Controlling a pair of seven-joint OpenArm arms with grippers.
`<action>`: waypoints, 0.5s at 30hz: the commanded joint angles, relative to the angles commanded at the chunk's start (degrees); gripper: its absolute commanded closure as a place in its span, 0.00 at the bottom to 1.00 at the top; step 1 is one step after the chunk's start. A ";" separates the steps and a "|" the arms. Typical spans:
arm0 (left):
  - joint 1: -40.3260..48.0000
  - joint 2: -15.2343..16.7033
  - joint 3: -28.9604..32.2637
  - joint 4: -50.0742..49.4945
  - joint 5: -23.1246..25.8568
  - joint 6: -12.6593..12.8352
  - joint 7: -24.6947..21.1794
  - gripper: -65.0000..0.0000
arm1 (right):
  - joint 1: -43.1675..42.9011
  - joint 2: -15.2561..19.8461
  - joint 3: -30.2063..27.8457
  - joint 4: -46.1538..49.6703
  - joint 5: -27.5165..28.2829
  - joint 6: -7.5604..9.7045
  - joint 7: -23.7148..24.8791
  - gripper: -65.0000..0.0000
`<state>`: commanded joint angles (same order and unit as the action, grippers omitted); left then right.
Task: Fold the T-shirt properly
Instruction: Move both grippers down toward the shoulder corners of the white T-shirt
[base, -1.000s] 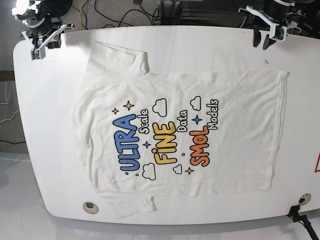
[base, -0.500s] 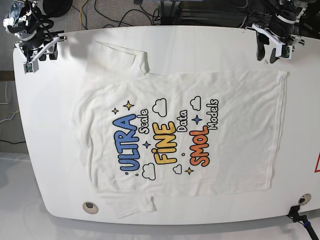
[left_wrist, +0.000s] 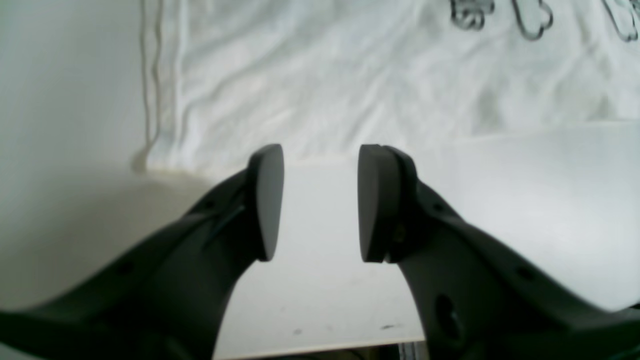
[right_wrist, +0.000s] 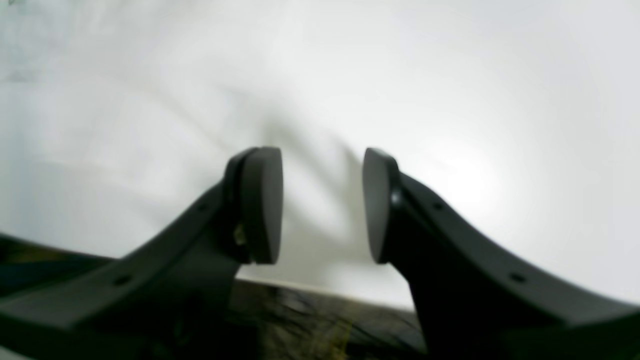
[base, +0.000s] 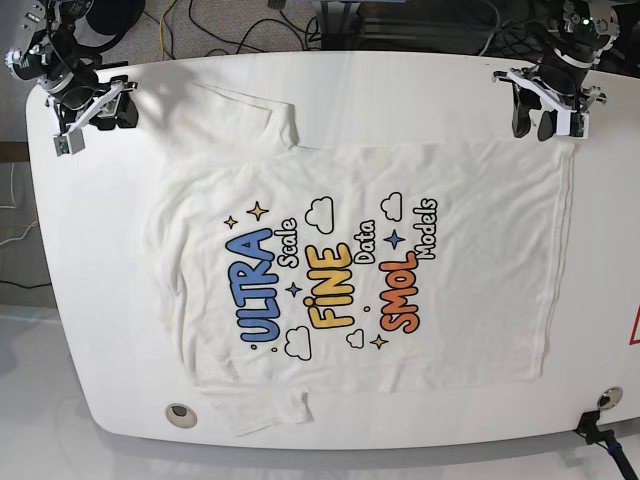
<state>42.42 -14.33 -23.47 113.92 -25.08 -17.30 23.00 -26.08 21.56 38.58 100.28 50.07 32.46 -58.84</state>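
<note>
Left wrist view: left gripper (left_wrist: 320, 202) released, jaws apart over bare table (left_wrist: 320, 280), near hem corner of T-shirt (left_wrist: 350, 95).
Right wrist view: right gripper (right_wrist: 322, 205) released, nothing between jaws, only blurred white surface beneath.
Base view: T-shirt (base: 380, 300) spread flat, print up, mid-table; both grippers at far corners.

White table (base: 90, 300), rounded corners. Round grommet (base: 178, 412) set in its near-left area. Black clamp (base: 598, 425) at the near-right edge. Cables (base: 215, 25) on the floor beyond the far edge (yellow and black).
</note>
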 joint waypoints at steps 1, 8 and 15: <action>-0.08 0.12 -0.19 0.16 0.08 0.17 0.12 0.66 | 0.46 0.21 0.07 -1.09 1.21 0.05 -0.49 0.61; 0.84 0.19 -0.32 0.12 0.90 0.34 -0.77 0.66 | 1.07 0.89 0.48 -4.17 11.89 0.66 -6.64 0.57; 1.66 0.15 -1.22 -0.15 1.35 0.22 -1.42 0.66 | 1.30 0.81 0.24 -6.06 17.21 1.76 -11.81 0.53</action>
<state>44.07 -14.18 -24.69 113.78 -23.74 -17.08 21.58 -24.77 22.37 38.81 94.22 67.28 34.21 -70.65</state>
